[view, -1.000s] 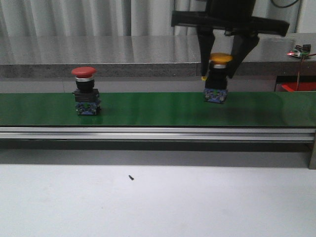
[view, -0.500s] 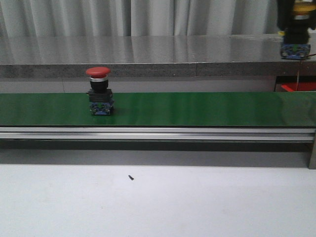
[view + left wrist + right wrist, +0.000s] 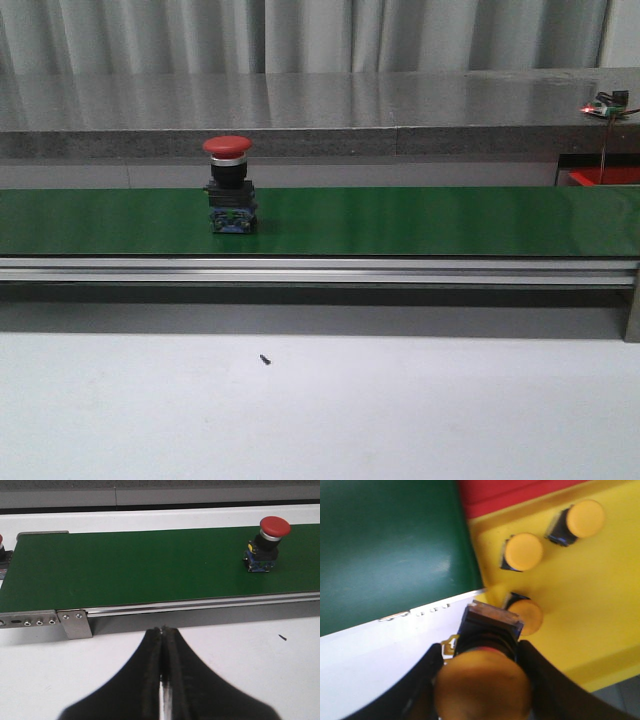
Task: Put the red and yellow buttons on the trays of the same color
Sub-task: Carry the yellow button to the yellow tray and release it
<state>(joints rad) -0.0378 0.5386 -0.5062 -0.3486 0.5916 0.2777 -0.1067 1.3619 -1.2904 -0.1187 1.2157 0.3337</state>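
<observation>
The green belt (image 3: 400, 220) runs across the front view, with a red button (image 3: 229, 185) standing upright on it, left of centre; at its 3 o'clock, past the belt's end, a sliver of red tray (image 3: 605, 177) shows. In the right wrist view a yellow tray (image 3: 580, 605) beside the belt holds three yellow buttons (image 3: 522, 551). The right gripper (image 3: 482, 670) is clenched on a yellow button (image 3: 485, 685), blurred and seemingly above the tray's edge, while the left gripper (image 3: 163, 635) is closed on nothing, near the belt.
</observation>
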